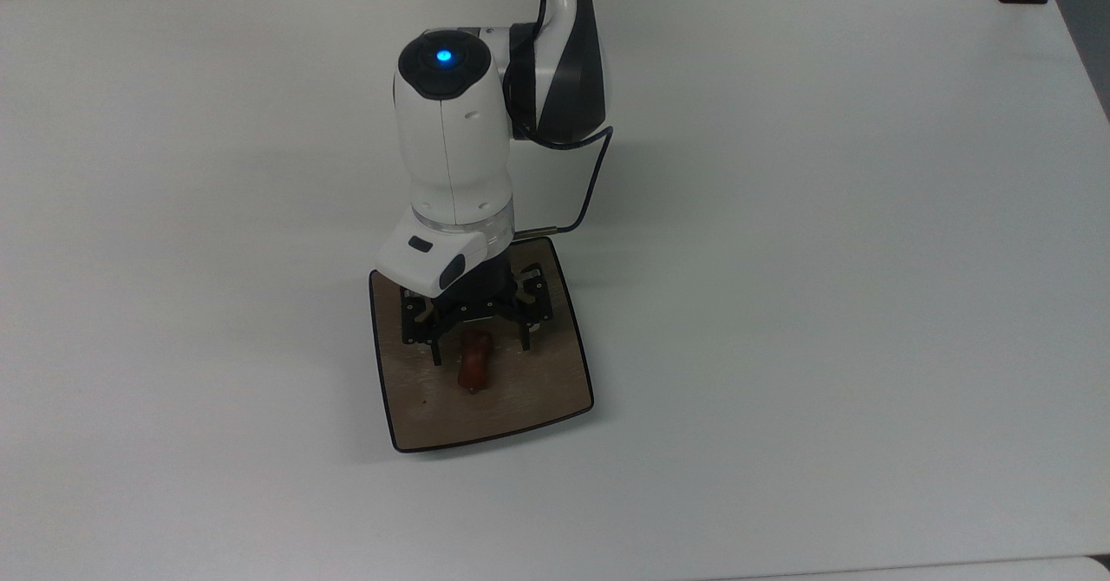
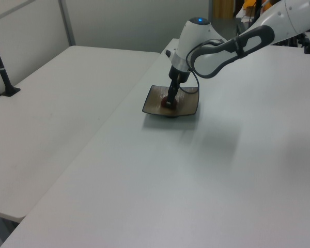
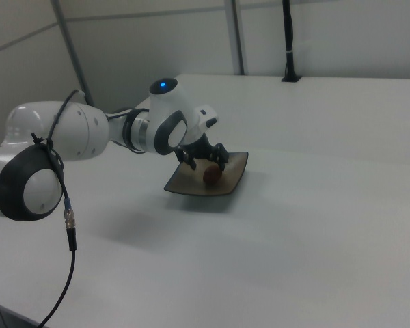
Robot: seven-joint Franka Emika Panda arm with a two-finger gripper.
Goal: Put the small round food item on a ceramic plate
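The small round food item (image 1: 473, 366) lies between my fingers (image 1: 478, 354) on the ceramic plate (image 1: 512, 408), a glossy reddish-brown lump lying on its side, with its narrow tip pointing away from my wrist. I judge it light and probably smooth enough to slip, and being rounded it could roll a little on the plate's glossy surface if I nudge it. I cannot tell from here whether it is soft or hard. If I had to take it again, I would close across its short width at the thick middle, not at the tapered tip, and squeeze gently. My fingers are spread wide, one tip on each side of the lump with a clear gap on both sides in the top view, so I hold nothing and I appear to touch nothing. They hang low over the plate, close above its surface; whether the tips brush the glaze I cannot tell. In the right view the lump (image 3: 211, 175) sits just beneath my fingers (image 3: 203, 164), near the middle of the plate (image 3: 238, 179) and well inside its thin black rim. The plate rests flat on the white counter (image 1: 824, 260). By my reckoning the item is placed, and what is left is to lift straight up without clipping it.
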